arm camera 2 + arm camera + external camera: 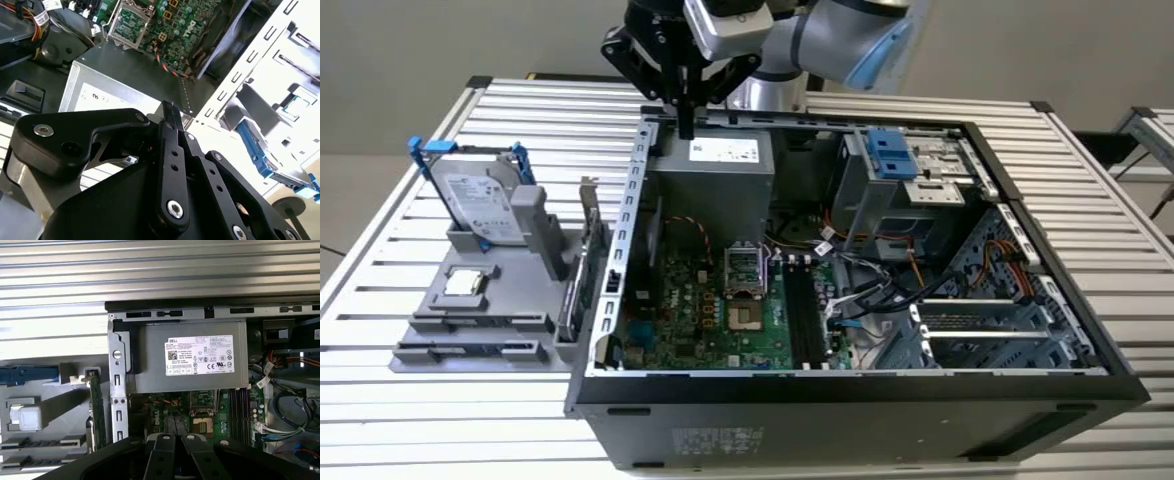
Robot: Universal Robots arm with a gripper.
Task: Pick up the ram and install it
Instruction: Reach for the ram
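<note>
My black gripper [683, 126] hangs from the arm over the back edge of the open computer case [854, 385], above the back corner of the grey power supply [720, 170]. Its fingers meet at the tips with nothing between them, as the second wrist view [171, 109] also shows. What looks like the ram [474, 322] is a long dark strip in a front groove of the grey fixture [520, 255], well to the exterior view's left of the gripper. The same strip [42, 442] appears in the first wrist view. The black memory slots [801, 320] lie on the green motherboard [687, 320].
On the fixture stand a hard drive [478, 205] in blue clips, a small silver processor chip [463, 285] and an upright expansion card [594, 265]. Cables [867, 290] and drive cages [907, 175] crowd the case on the exterior view's right. Everything sits on a slatted metal table [400, 410].
</note>
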